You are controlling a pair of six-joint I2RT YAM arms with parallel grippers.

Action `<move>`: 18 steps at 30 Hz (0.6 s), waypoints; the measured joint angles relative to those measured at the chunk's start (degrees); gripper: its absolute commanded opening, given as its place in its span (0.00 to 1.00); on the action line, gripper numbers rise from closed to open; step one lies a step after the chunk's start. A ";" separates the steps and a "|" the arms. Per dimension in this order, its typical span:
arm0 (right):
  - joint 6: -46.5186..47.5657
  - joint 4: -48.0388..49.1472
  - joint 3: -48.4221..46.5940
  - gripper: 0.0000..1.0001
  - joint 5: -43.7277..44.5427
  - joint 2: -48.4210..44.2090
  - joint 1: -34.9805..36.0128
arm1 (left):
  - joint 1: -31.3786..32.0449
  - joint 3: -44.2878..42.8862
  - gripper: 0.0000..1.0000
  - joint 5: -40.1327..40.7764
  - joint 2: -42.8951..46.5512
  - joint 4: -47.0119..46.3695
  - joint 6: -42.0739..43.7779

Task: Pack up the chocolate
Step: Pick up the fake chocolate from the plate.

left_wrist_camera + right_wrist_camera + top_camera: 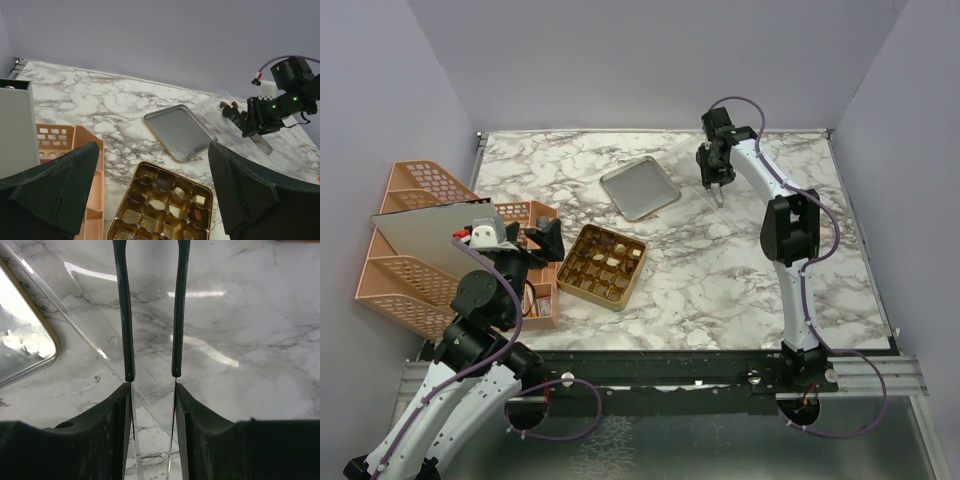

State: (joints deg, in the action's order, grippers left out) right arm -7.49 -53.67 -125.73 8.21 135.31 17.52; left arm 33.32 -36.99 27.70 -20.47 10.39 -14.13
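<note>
Chocolate (158, 204) in tray (590, 297) — right gripper (714, 185) points down, elbow raised.

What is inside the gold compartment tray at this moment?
Several chocolates, dark, brown and cream, sit in some compartments of the tray; the rest look empty. From above nothing covers it.

Silver lid (640, 189) — gold tray (632, 282) — peach organizer (415, 185)

Marble table (720, 290): tray (617, 237), lid (640, 188), organizers (410, 185)
</note>
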 measured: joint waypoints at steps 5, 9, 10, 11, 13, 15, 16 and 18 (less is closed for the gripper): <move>0.07 -0.11 -0.52 0.41 0.11 0.35 -0.02 | 0.00 0.00 0.99 0.00 0.00 0.00 0.02; 0.07 -0.07 -1.73 0.41 0.11 1.25 -0.15 | 0.00 0.00 0.99 0.04 0.00 0.00 0.02; 0.07 -0.09 -1.86 0.41 0.11 1.42 -0.24 | 0.00 0.00 0.99 0.11 0.00 0.00 0.02; 0.07 -0.20 -2.14 0.41 0.11 1.68 -0.28 | 0.00 0.00 0.99 0.17 0.00 0.00 0.02; 0.07 -0.42 -3.15 0.41 0.11 2.40 -0.39 | 0.00 0.00 0.99 0.24 0.00 0.00 0.02; 0.07 -0.52 -4.04 0.41 0.11 3.06 -0.50 | 0.00 0.00 0.99 0.35 0.02 0.00 0.02; 0.07 -0.57 -4.39 0.41 0.11 3.37 -0.50 | 0.00 0.00 0.99 0.42 0.02 0.00 0.02; 0.07 -0.68 -5.01 0.41 0.11 3.96 -0.50 | 0.00 0.00 0.99 0.46 0.02 0.00 0.02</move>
State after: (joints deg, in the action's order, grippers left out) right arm -7.42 -54.35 -130.74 8.32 139.26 17.02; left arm 33.32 -36.99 28.16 -20.45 10.39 -14.11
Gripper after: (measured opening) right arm 0.412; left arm 0.990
